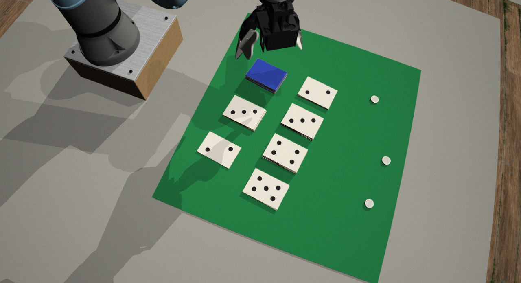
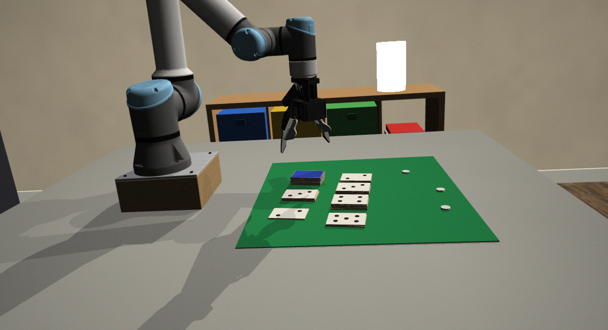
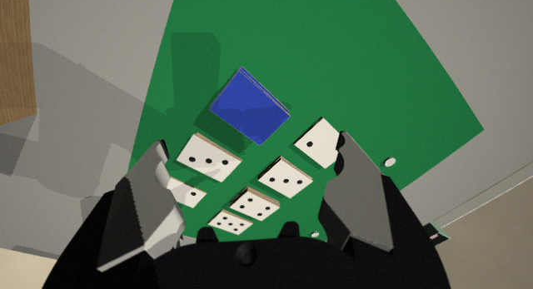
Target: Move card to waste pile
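Observation:
The face-down stock (image 1: 265, 74) (image 2: 308, 174) (image 3: 249, 107) is a short stack of blue-backed tiles at the end of the near row on the green mat (image 1: 346, 135) (image 2: 403, 209) (image 3: 291, 52). Beside it lies the waste pile (image 1: 244, 112) (image 2: 299, 194) (image 3: 208, 157), face up with three dots. A single two-dot card (image 1: 218, 149) (image 2: 288, 212) (image 3: 187, 193) follows in the same row. My gripper (image 1: 270, 49) (image 2: 305, 144) (image 3: 253, 137) is open and empty. It hangs well above the mat's edge, just behind the stock, touching nothing.
A second row holds several face-up piles, from a two-dot pile (image 1: 317, 92) to a five-dot pile (image 1: 265, 188). Three white discs (image 1: 374, 98) (image 1: 386, 160) (image 1: 368, 202) lie along the mat's far side. The robot's wooden base block (image 1: 156, 59) stands beside the mat.

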Available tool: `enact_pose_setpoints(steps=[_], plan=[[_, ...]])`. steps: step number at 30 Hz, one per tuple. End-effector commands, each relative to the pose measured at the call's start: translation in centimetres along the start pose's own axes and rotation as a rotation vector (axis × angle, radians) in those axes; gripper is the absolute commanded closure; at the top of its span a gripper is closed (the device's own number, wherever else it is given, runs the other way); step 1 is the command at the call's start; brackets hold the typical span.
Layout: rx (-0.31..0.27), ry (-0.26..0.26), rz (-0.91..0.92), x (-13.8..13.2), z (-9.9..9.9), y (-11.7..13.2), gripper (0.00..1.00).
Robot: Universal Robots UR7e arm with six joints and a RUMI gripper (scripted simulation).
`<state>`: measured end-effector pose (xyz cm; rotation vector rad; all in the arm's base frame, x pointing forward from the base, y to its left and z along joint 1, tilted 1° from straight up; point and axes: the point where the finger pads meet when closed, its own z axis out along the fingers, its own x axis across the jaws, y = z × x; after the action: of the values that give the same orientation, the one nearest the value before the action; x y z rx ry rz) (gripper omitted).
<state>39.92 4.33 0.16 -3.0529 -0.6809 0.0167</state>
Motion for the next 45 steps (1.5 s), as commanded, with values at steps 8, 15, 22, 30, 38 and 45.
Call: enact_pose_setpoints(steps=[8, 15, 22, 30, 38, 45], plan=[[-0.010, -0.004, 0.473, 0.39, -0.03, -0.16, 0.00], [-0.011, -0.003, 0.741, 0.54, -0.03, -0.09, 0.00], [-0.011, -0.001, 1.009, 0.61, -0.03, 0.05, 0.00], [-0.011, 0.001, 1.353, 0.56, -0.02, 0.33, 0.00], [-0.012, 0.002, 1.590, 0.41, -0.02, 0.54, 0.00], [-0.012, 0.004, 1.831, 0.17, -0.01, 0.76, 0.00]])
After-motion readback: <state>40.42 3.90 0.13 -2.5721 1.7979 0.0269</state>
